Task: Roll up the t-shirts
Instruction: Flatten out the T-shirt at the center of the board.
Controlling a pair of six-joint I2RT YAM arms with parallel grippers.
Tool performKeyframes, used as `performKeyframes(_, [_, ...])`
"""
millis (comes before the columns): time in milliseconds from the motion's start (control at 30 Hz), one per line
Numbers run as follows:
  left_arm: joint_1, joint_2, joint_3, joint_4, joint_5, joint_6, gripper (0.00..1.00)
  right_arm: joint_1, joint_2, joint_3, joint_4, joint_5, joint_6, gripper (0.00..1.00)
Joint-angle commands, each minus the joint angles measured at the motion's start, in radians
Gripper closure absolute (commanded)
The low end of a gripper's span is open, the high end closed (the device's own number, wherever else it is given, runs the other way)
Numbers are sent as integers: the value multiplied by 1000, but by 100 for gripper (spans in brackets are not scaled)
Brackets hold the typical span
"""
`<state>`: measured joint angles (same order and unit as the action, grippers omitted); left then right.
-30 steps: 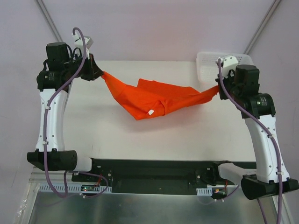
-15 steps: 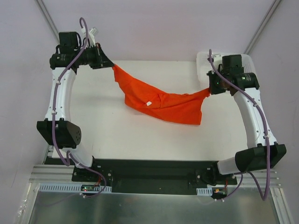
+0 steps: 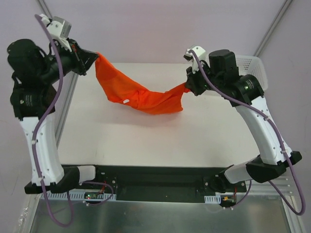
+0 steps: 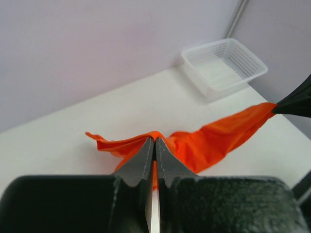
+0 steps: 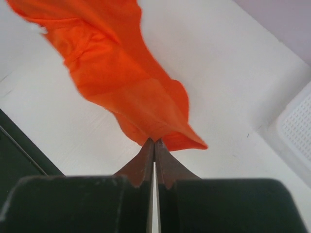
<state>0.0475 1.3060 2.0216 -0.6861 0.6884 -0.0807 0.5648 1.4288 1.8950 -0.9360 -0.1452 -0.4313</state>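
- Over the last second both arms have swung leftward. The left claw [image 3: 94,57] has risen beyond the far-left corner of the flat white counter [image 3: 146,141]. The right claw [image 3: 186,87] has come inward, away from the white plastic mesh basket [image 3: 252,63].
- The left claw [image 4: 154,141] is pinched tight on one end of the plain bright orange-red thin cloth t-shirt [image 3: 141,94]. The right claw [image 5: 154,141] is clamped on the other end.
- The t-shirt sags between them, its bunched middle low over the far centre of the counter.
- The left arm stands tall, outside the counter's left edge, while the right arm leans forward and inward.
- The basket sits at the far-right corner.
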Motion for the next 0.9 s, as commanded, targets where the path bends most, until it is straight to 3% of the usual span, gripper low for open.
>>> performKeyframes(0, [6,-89,89,62,-135,105,100,17,-45,139,65,87,38,99])
performKeyframes(133, [6,-44,192,71,-84,82,100,4,-80,119,54,186,118,99])
performKeyframes(333, [-43,136,229,115,72,-116,100,-172,-185,-154,46,187,258,99])
performKeyframes(500, [-269,336,189,115,43,-83,100,-400,-215,-365,3,154,313,99])
performKeyframes(600, [-327,508,196,117,37,-146,100,-471,-176,-487,-61,72,335,94])
performKeyframes(700, [-377,647,221,119,22,-162,75,-562,-145,-606,-73,7,341,71])
performKeyframes(733, [-382,665,227,119,-5,-166,62,-581,-140,-617,-70,10,336,58])
performKeyframes(867, [-322,591,139,115,-88,-188,39,-600,-102,-501,-41,3,263,38])
